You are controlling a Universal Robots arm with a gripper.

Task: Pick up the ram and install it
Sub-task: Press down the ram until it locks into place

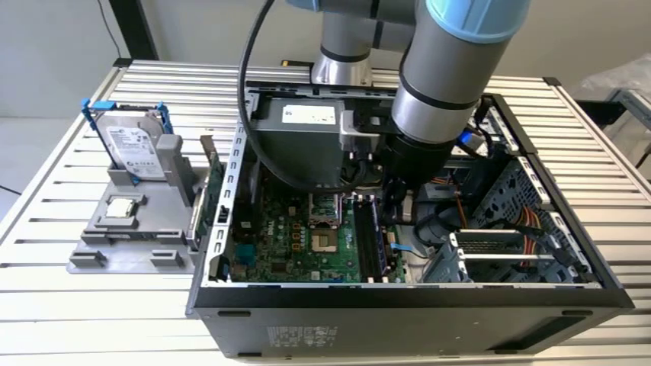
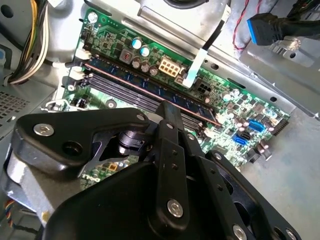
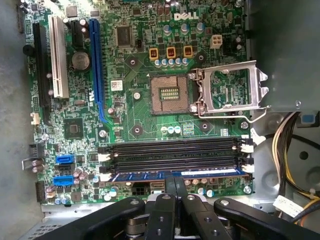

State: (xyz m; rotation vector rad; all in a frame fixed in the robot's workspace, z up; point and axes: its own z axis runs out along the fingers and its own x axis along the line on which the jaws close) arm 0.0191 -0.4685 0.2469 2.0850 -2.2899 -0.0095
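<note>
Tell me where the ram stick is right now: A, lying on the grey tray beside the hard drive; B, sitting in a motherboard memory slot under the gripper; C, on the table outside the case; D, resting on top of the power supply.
B: in the first wrist view the ram lies along the memory slot nearest the gripper, beside three vacant slots.

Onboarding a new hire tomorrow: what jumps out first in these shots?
The arm reaching down into the open computer case, its gripper right over the ram lying in the motherboard slot nearest it. Next, the empty processor socket with its latch frame flipped open. At the exterior view's left, a hard drive stands in a grey holder.
</note>
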